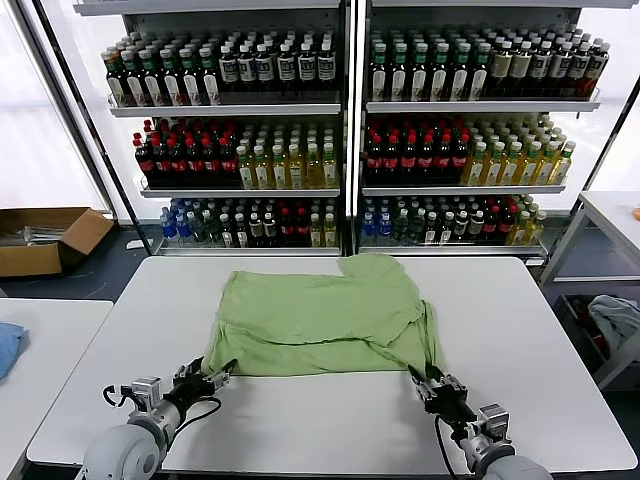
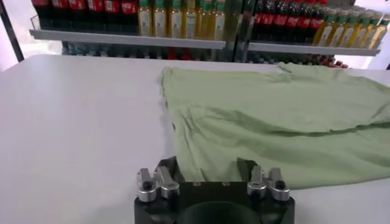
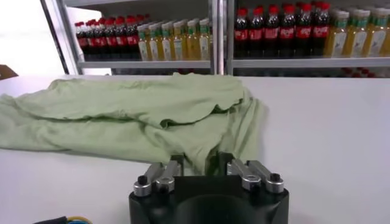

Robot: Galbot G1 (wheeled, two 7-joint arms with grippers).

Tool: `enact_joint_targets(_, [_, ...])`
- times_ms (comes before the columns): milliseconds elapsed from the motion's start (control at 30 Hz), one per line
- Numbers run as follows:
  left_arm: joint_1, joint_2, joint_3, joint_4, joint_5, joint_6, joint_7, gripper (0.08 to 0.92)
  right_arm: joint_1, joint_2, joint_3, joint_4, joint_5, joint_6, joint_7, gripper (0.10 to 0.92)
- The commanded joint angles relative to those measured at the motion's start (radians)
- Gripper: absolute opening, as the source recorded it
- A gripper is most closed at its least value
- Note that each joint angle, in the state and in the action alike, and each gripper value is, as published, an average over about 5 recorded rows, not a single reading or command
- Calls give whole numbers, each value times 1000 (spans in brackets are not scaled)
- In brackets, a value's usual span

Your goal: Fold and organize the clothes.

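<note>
One light green shirt (image 1: 320, 320) lies spread on the white table (image 1: 520, 340), plain side up, with a sleeve pointing toward the far side. My left gripper (image 1: 217, 376) is at the shirt's near left corner. In the left wrist view the left gripper (image 2: 207, 163) is open, its fingers (image 2: 171, 165) wide apart with the shirt (image 2: 274, 122) hem between them. My right gripper (image 1: 424, 377) is at the near right corner. The right wrist view shows the right gripper (image 3: 200, 159) closing on a bunched corner of the shirt (image 3: 140, 115).
Shelves of bottles (image 1: 340, 130) stand behind the table. A cardboard box (image 1: 45, 238) sits on the floor at far left. A second table with a blue cloth (image 1: 8, 345) is on the left, and a white table (image 1: 610, 215) and a bin (image 1: 615, 325) are on the right.
</note>
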Motion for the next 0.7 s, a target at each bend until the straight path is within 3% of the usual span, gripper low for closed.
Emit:
enact_joint_targets(33, [2, 15, -6, 16, -5, 2, 27, 536, -3, 2, -2, -7, 29, -15, 22, 169])
enact_joint_targets(167, [5, 31, -14, 15, -9, 1, 40, 415, -10, -6, 19, 9, 84, -43, 42, 107])
enact_joint_targets(500, [44, 44, -33, -27, -7, 3, 49, 136, -82, -24, 59, 98, 153, -86, 30, 106])
enact_joint_targets(700, [111, 47, -75, -80, 5, 12, 51, 93, -174, -25, 104, 194, 182, -98, 26, 106])
